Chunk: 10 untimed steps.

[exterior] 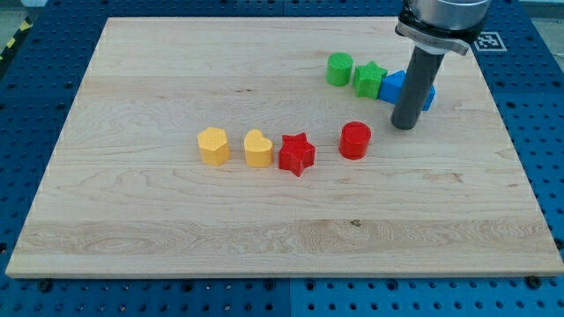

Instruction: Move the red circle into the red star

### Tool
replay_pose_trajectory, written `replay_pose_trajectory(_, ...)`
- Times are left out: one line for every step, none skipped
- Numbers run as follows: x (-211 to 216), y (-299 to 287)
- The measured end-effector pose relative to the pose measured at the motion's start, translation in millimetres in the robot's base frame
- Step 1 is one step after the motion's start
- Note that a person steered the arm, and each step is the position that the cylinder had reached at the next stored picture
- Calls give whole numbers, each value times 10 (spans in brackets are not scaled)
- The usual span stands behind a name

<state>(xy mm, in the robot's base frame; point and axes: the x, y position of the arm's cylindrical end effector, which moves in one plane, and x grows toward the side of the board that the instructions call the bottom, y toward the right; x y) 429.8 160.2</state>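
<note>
Red circle, judged light, rigid and free-sliding, wants pushing on its right flank toward red star; my tip, no gripper fitted, stands right of it.

Yellow hexagon beside yellow heart; green cylinder, green star, blue block on wooden board

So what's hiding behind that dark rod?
A blue block sits behind the rod, beside the green star. Only its left part and a sliver on the right show; the rod covers its middle, so its shape is unclear. My tip rests right of the red circle.
</note>
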Motion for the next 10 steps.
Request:
replay_pose_trajectory(130,-51)
replay_pose_trajectory(205,-155)
replay_pose_trajectory(213,-360)
replay_pose_trajectory(244,-632)
replay_pose_trajectory(318,-999)
replay_pose_trajectory(319,-1023)
replay_pose_trajectory(319,-1057)
replay_pose_trajectory(330,-1368)
replay_pose_trajectory(274,-1431)
replay_pose_trajectory(-19,-1555)
